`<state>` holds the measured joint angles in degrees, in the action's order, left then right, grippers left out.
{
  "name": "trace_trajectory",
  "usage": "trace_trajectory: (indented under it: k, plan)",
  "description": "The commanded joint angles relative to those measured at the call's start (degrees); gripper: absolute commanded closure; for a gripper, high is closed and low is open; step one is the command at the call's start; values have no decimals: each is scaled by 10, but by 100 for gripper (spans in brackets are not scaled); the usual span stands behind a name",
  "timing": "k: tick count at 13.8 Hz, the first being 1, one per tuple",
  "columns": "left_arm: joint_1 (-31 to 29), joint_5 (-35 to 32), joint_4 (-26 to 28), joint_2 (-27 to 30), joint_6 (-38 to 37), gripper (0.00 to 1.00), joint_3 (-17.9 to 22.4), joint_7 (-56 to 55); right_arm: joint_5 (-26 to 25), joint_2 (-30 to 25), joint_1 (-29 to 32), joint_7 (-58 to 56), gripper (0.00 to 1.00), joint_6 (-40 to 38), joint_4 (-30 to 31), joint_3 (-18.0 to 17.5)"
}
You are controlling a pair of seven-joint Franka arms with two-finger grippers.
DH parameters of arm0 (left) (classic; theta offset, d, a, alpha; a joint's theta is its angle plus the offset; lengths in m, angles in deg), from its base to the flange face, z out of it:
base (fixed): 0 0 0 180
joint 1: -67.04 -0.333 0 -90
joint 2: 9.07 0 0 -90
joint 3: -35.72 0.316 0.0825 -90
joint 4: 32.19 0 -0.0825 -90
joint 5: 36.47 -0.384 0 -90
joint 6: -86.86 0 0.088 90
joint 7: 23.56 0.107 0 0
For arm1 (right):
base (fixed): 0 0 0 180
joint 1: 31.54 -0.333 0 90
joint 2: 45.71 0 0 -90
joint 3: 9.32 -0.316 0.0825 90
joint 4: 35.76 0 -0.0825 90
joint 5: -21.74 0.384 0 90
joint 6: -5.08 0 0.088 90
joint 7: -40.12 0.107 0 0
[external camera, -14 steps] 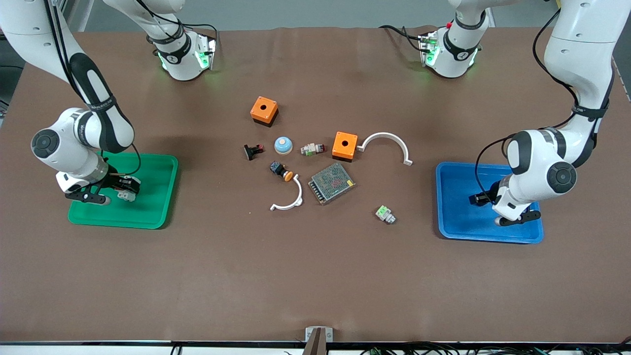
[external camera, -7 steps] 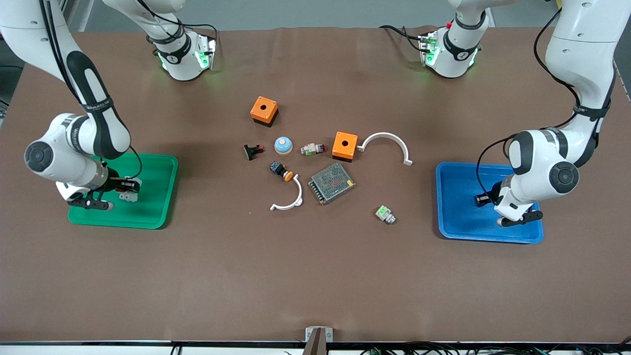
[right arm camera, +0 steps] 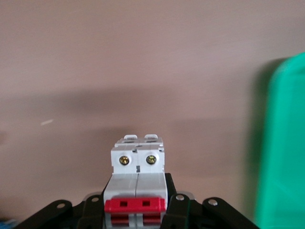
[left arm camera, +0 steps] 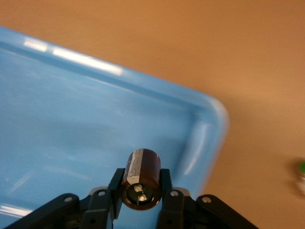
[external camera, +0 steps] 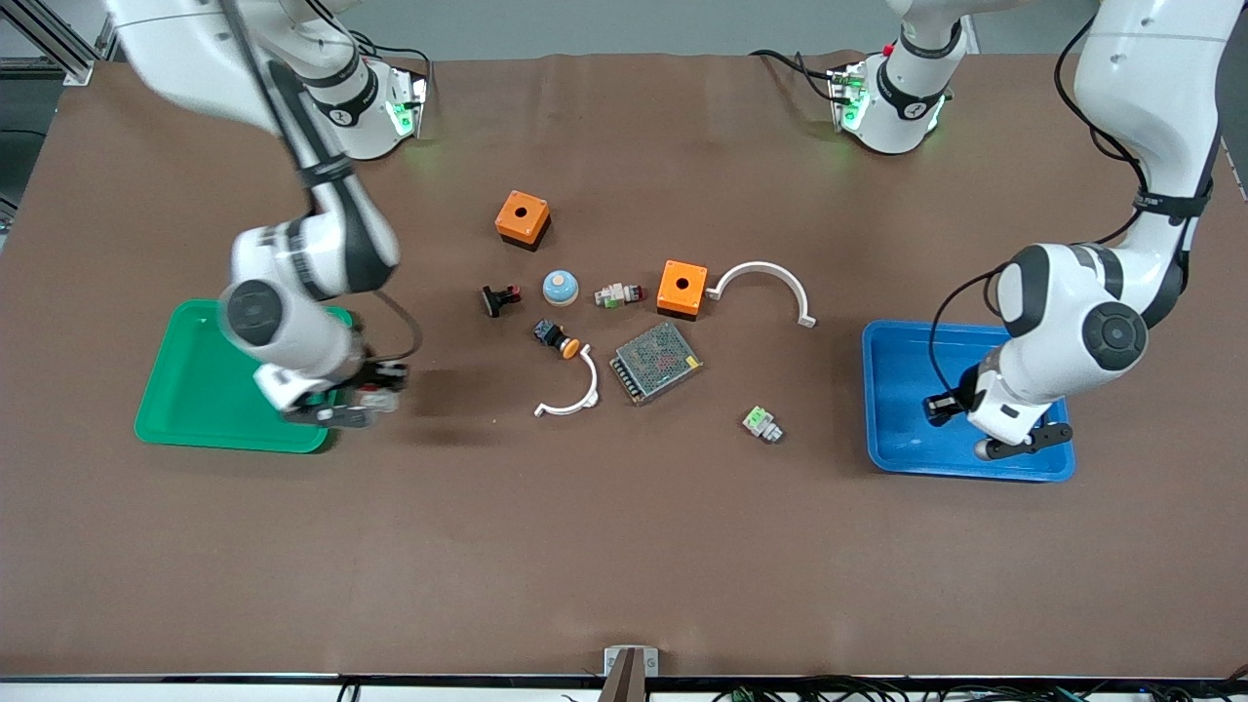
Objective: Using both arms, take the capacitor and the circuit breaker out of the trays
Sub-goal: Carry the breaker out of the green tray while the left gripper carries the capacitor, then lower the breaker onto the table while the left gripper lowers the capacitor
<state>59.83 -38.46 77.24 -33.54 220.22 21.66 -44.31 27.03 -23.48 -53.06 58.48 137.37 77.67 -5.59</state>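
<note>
Being light, rigid and smooth, the capacitor [left arm camera: 141, 179] is clamped across its round sides by the left gripper [left arm camera: 140, 191] over the blue tray [external camera: 902, 390], while the boxy circuit breaker [right arm camera: 137, 183] is pinched on its flat sides by the right gripper [right arm camera: 136, 202] past the green tray [external camera: 195, 375] edge.

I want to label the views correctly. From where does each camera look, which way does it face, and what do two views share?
Front view: high across the table, facing both bases; shows both arms, the green tray and blue tray.
Left wrist view: on the left arm's wrist, looking down past the left gripper, shut on the capacitor, over the blue tray.
Right wrist view: on the right arm's wrist, past the right gripper, shut on the circuit breaker, over bare table.
Shared: front and left wrist views both show the blue tray.
</note>
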Motion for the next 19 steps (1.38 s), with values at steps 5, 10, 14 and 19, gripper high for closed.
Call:
trace_trajectory:
  k: [5, 10, 14, 19]
  plan:
    - [97, -10, -15, -8, -21, 100, -31, -188, 62, 99, -104, 97, 100, 39, -87, 11]
    - [169, -9, -13, -40, -20, 100, -32, -316, 58, 114, -121, 106, 100, 41, -89, 15]
    - [199, -9, 11, -53, -13, 100, -33, -358, 31, 119, -121, 156, 100, 40, -88, 15]
    - [201, -7, 7, -77, -13, 38, -33, -360, 30, 120, -118, 157, 0, 38, -93, 15]
